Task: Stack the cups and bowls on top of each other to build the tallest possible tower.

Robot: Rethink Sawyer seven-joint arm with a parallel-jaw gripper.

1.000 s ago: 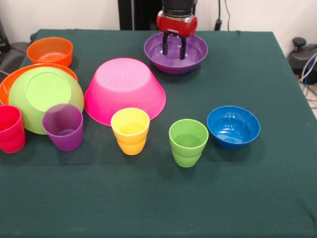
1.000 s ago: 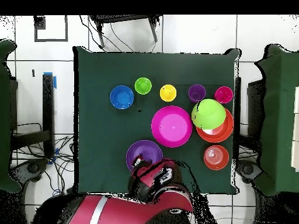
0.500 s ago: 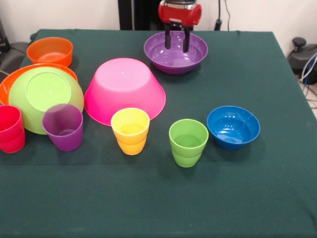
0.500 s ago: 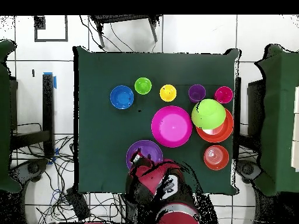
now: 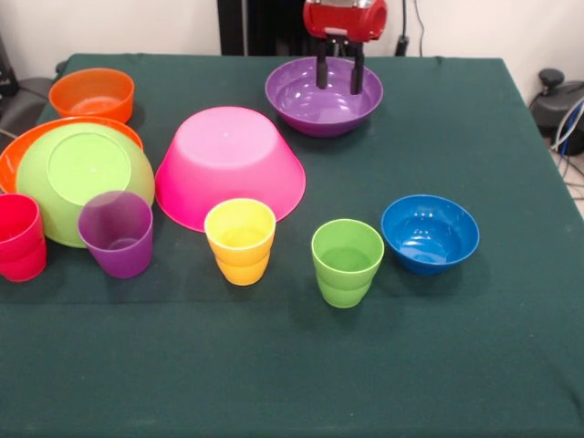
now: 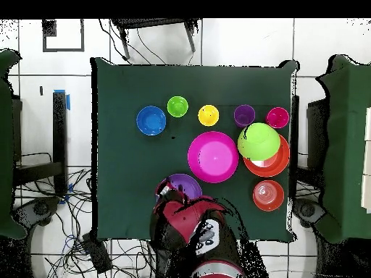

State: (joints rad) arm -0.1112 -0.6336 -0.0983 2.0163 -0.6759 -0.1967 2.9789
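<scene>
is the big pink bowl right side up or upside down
Upside down. The pink bowl rests on its wide rim on the green table, its flat base facing up.

text: none readable | labels: none | brands: none | numbers: none

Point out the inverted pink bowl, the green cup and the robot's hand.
inverted pink bowl [image 5: 226, 146]: front view, on its upturned flat base.
green cup [image 5: 347, 276]: front view, on its outer wall.
hand [image 5: 338, 79]: front view, midway between its two dark fingertips, over the purple bowl [image 5: 297, 105].
</scene>
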